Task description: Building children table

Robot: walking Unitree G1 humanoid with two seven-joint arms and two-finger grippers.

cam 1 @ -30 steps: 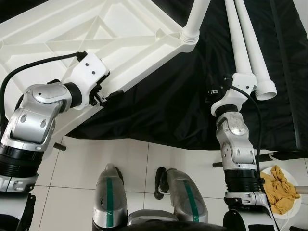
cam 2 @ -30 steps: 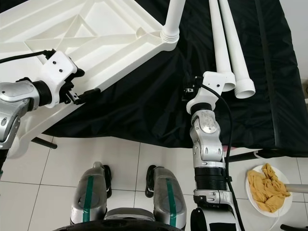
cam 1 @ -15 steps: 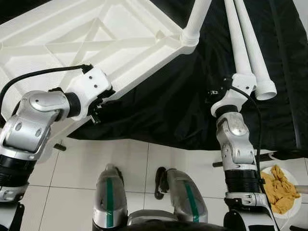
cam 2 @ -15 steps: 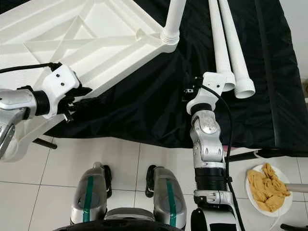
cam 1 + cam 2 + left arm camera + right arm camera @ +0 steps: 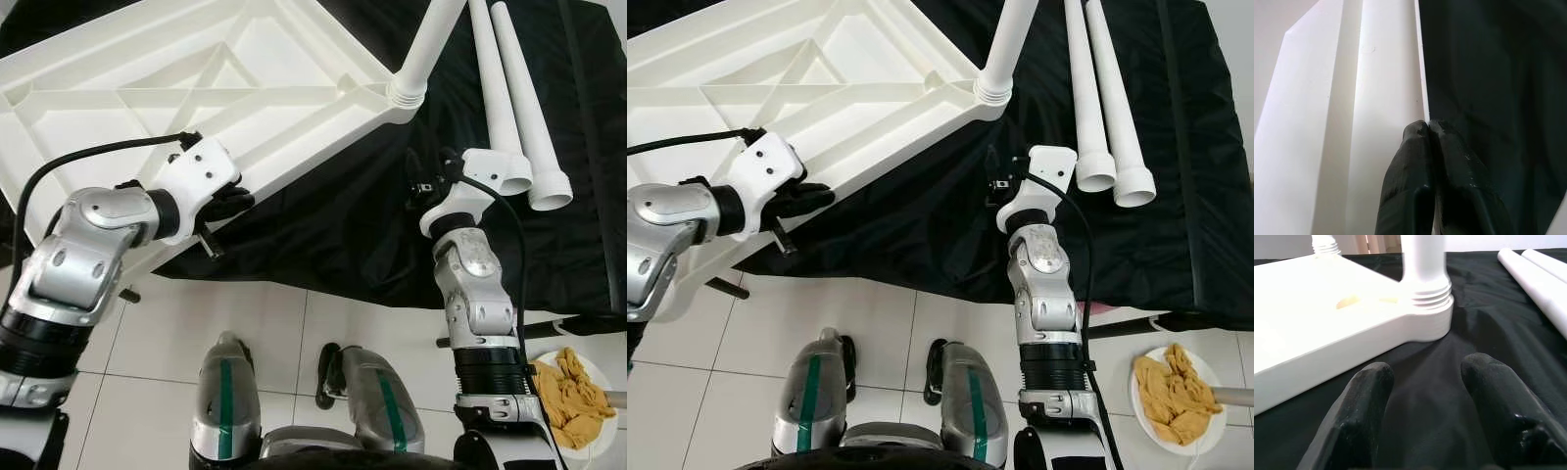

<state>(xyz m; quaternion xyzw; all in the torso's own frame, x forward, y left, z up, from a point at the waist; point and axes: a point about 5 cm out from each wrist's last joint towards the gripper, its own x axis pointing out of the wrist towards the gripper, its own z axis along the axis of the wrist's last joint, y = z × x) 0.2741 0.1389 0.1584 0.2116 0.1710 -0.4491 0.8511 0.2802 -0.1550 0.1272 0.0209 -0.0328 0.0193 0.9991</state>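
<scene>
A white plastic tabletop (image 5: 196, 88) lies upside down on a black cloth (image 5: 343, 225). One white leg (image 5: 426, 49) stands screwed into its near right corner. Two loose white legs (image 5: 519, 108) lie side by side on the cloth to the right. My left gripper (image 5: 238, 202) is at the tabletop's near rim, and its fingers (image 5: 1415, 161) are shut on that thin edge. My right gripper (image 5: 1422, 377) hovers open over the cloth, pointing at the corner with the fitted leg (image 5: 1425, 269), and nothing is between its fingers.
A white plate (image 5: 563, 352) with crumpled yellow-orange stuff sits on the tiled floor at the lower right. My feet (image 5: 225, 392) stand on the tiles just before the cloth's edge. A dark rod (image 5: 127, 294) sticks out under the tabletop's left side.
The tabletop corner with the leg now sits farther right and nearer. My left gripper has moved right and nearer with the near rim. My right gripper has moved left, away from the loose legs.
</scene>
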